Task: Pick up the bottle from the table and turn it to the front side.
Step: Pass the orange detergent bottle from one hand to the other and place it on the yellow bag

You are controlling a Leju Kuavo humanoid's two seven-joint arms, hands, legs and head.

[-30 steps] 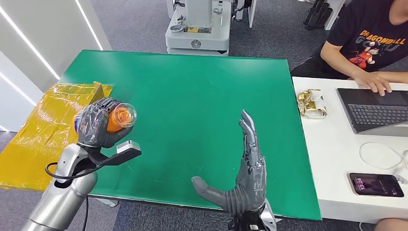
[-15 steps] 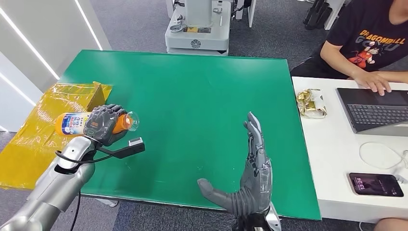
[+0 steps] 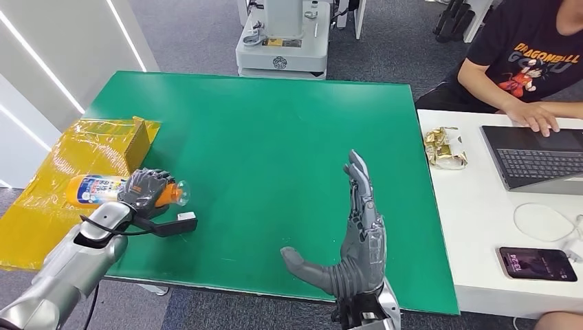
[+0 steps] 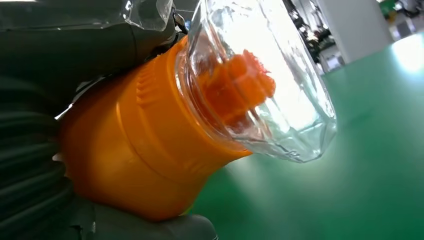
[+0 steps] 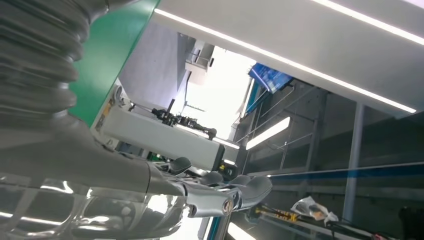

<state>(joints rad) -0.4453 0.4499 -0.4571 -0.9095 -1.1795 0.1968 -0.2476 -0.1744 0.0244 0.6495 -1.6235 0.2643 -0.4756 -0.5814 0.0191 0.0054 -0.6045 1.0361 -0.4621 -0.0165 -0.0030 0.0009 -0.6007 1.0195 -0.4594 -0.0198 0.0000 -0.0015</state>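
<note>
While the left hand (image 3: 146, 188) wraps its fingers around the bottle (image 3: 96, 188) in the head view, the bottle lies roughly level at the green tabletop's (image 3: 275, 137) left edge, its labelled body reaching out over the yellow sheet (image 3: 55, 179) and its clear cap end pointing inward over the green. Beside it stands a yellow-wrapped box (image 3: 139, 137). The right hand (image 3: 357, 247) is raised edge-on near the tabletop's front, fingers straight and apart, thumb out, holding nothing. A person (image 3: 529, 62) sits at a white desk (image 3: 467, 227) to the right, hand on a laptop (image 3: 536, 155), with a snack packet (image 3: 445, 147) and a phone (image 3: 537, 264) nearby

From the left wrist view, the bottle's orange neck (image 4: 145, 150) sits clamped in the grey hand, clear cap (image 4: 260, 75) over green

Seen from the right wrist view, the right hand's fingers (image 5: 240, 187) extend freely
</note>
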